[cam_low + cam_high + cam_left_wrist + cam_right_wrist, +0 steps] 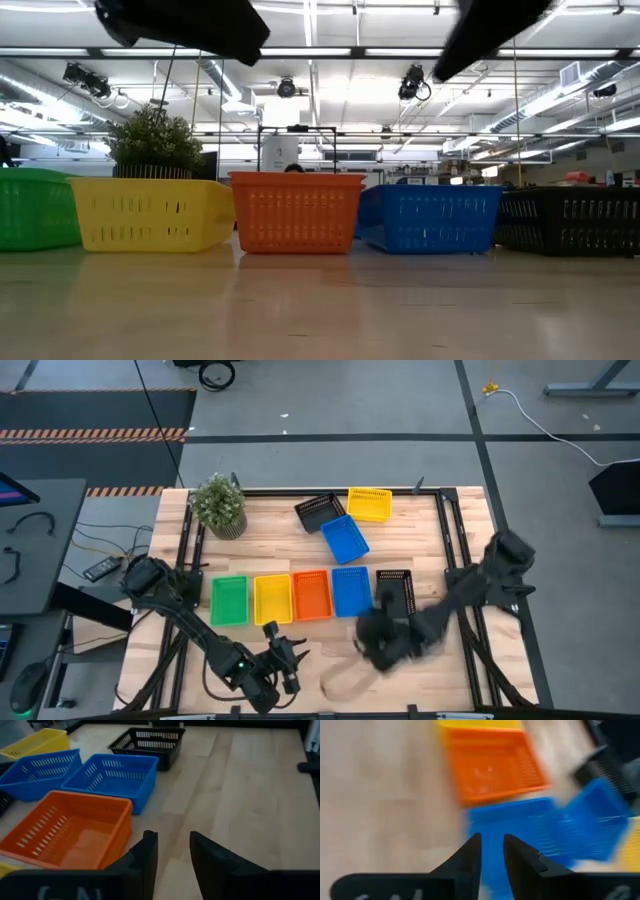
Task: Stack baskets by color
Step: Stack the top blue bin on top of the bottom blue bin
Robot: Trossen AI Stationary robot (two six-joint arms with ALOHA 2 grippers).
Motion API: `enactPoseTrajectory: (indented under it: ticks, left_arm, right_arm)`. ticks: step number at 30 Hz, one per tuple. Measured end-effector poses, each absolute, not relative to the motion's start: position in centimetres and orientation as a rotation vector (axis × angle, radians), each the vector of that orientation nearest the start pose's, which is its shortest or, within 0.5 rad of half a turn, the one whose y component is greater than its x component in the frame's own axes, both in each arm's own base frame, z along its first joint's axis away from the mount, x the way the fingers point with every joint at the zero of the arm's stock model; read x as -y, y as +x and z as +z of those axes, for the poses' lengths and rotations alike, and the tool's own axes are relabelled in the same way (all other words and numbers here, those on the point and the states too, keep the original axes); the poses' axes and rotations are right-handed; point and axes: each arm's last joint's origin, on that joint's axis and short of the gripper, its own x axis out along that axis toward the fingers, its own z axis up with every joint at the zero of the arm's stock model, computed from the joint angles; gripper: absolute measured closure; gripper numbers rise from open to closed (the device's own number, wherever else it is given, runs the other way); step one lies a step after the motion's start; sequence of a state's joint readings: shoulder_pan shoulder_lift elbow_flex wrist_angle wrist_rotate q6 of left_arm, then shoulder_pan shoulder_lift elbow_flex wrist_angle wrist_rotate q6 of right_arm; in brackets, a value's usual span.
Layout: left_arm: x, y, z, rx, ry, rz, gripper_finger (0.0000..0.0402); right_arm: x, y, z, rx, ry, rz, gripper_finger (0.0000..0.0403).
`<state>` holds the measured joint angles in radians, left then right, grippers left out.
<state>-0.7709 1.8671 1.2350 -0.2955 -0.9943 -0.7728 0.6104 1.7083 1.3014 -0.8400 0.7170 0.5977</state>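
Row near the arms: green basket [229, 601], yellow basket [272, 599], orange basket [311, 594], blue basket [350, 591] and black basket [393, 591] sit side by side, the green and orange looking like nested pairs.
Far group: a black basket [319, 512], a second blue basket [345, 538] and a second yellow basket [369, 504] lie loose by the potted plant [219, 504].
Progress: no far basket is stacked yet; second green and orange not visible, perhaps already nested.
Left gripper [170, 852]: near table edge, fingers narrowly apart, empty.
Right gripper [491, 851]: over the row's blue basket, narrow gap, holding nothing.
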Motion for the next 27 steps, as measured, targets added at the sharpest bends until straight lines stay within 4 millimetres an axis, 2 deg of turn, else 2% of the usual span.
enactPoseTrajectory:
  ticks: [5,8,13,18,22,27]
  left_arm:
    - [24.4,29.7,19.9,-0.465,0.046,0.403,0.0283]
    - [24.1,29.8,20.7,-0.449,0.112,0.419,0.0283]
    - [23.2,29.1,21.9,-0.439,0.222,0.477,0.0283]
    - [22.7,28.4,22.2,-0.461,0.255,0.497,0.0283]
    - [22.7,28.2,22.2,-0.456,0.240,0.511,0.0283]
    - [22.8,28.0,22.1,-0.457,0.233,0.507,0.0283]
  right_arm:
    - [-8.3,30.5,26.4,-1.045,-0.331,-0.335,0.0338]
    - [-3.3,31.5,26.5,-1.131,-0.335,-0.236,0.0335]
    - [2.7,31.7,26.0,-1.183,-0.270,-0.028,0.0315]
    - [5.6,31.2,24.5,-1.192,-0.252,0.033,0.0283]
    - [6.3,31.1,22.2,-1.207,-0.307,0.050,0.0264]
    - [6.3,30.9,20.3,-1.209,-0.347,0.058,0.0264]
